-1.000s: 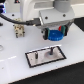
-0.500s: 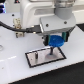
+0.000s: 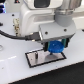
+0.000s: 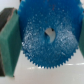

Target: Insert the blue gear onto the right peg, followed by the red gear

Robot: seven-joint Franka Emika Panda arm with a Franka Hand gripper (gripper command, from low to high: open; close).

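Observation:
My gripper (image 3: 55,46) is shut on the blue gear (image 3: 56,48) and holds it flat, just above the right end of the black-bordered white plate (image 3: 36,61). In the wrist view the blue gear (image 4: 47,36) fills the frame between my two teal pads (image 4: 9,44), with its hub hole in the middle. The right peg's top is hidden by the gear, but its lower end shows just below it. The red gear is out of view.
A black cable (image 3: 10,35) runs from the arm across the exterior view's left. A white object (image 3: 15,24) stands behind it. The plate lies on a white table (image 3: 15,72).
My gripper has come down with the blue gear in it, from well above the plate to just over its right end.

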